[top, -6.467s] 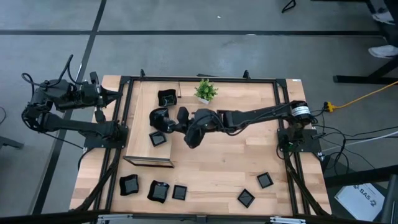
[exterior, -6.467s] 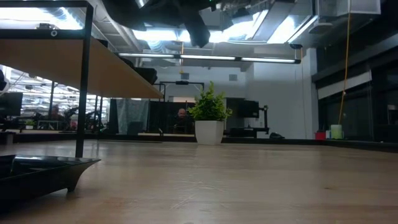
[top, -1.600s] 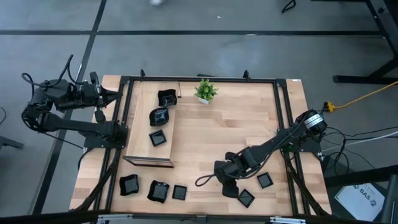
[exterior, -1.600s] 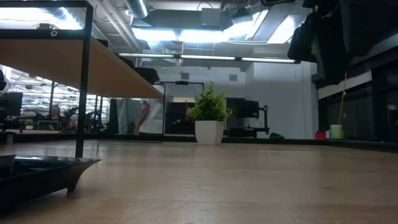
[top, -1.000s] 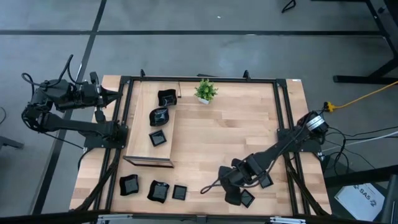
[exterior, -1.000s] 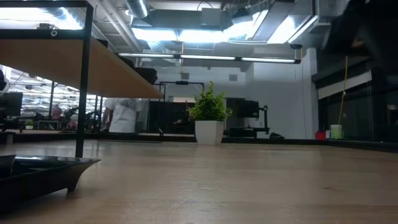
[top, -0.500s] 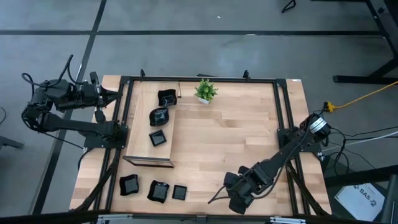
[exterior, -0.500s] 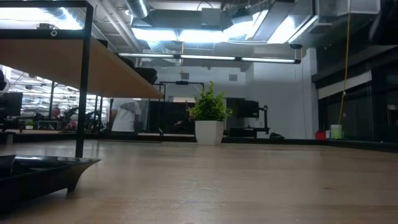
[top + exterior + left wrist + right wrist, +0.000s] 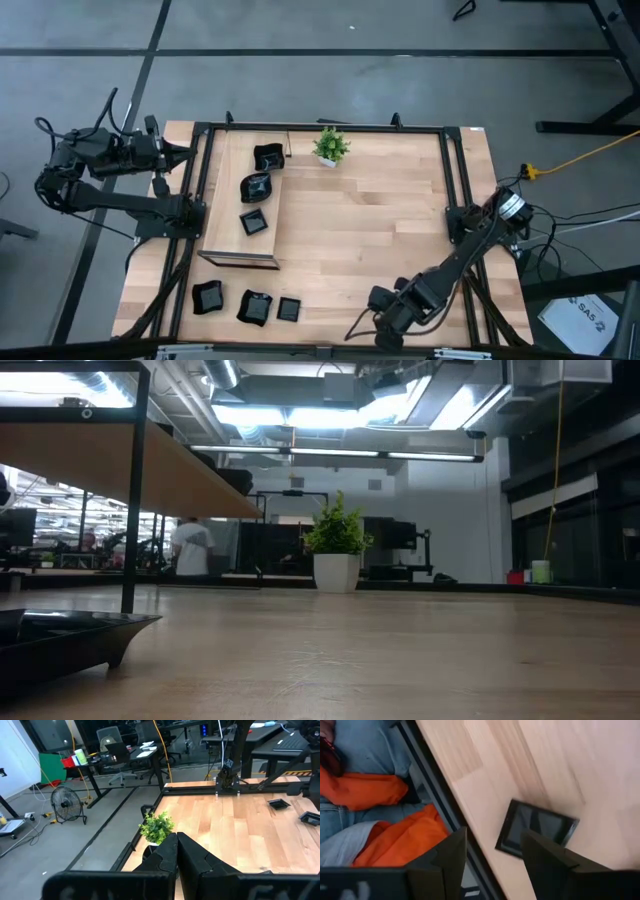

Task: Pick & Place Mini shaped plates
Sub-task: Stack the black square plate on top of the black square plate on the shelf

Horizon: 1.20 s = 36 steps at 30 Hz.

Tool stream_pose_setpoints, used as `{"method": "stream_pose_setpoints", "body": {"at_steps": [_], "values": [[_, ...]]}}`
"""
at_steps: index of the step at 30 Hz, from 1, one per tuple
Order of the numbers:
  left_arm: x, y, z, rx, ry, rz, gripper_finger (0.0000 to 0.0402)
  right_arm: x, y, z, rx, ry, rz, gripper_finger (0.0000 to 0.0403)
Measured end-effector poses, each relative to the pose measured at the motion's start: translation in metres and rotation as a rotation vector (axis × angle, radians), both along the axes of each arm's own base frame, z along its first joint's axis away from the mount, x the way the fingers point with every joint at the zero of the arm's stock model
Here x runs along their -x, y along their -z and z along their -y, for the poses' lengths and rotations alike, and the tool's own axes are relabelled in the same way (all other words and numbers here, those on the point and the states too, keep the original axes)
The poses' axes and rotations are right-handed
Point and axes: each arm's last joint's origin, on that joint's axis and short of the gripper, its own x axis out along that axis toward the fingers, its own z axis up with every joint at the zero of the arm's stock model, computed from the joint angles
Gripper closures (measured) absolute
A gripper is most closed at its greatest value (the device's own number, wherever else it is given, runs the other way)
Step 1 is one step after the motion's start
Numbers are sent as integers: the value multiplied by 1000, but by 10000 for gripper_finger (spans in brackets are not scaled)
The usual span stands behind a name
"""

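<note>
Since a few seconds ago the right arm has swung farther toward the desk's (image 9: 340, 230) near edge, so the right pincer (image 9: 385, 322) now covers the two square plates that lay bare at the near right corner; in the low view a person in a white top (image 9: 189, 547) has walked across the room behind.

The right wrist view shows what sits under that pincer: a square black plate (image 9: 536, 828) flat on the wood by the desk's edge, between the spread, empty fingers (image 9: 449, 854), with a person in orange and blue (image 9: 380, 815) seated just beyond the frame rail.

From above, three plates (image 9: 250, 303) lie along the near left edge, and three more plates (image 9: 257, 187) rest on the raised wooden shelf (image 9: 240, 255) at the left. The low view shows one dark plate (image 9: 70, 635) close by, in front of that shelf.

The potted plant (image 9: 330, 145) stands at the far edge. The left pincer (image 9: 185, 152) waits clenched and empty beyond the far left corner; its wrist view looks across the plant toward two distant plates (image 9: 292, 811).

A white sheet on the floor at the right carries print too small to read for certain.
</note>
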Motion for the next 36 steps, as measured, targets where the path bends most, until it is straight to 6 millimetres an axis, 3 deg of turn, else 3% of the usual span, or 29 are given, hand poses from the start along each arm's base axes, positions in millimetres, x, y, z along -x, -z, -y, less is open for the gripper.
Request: {"method": "stream_pose_setpoints", "body": {"at_steps": [8, 24, 36], "values": [[0, 0, 0, 0, 0, 0, 398, 11, 5, -5, 29, 69, -80, 219], [0, 0, 0, 0, 0, 0, 398, 1, 21, -18, -37, 54, -64, 219], [0, 0, 0, 0, 0, 0, 398, 6, 30, -26, -24, 83, -89, 219]]}}
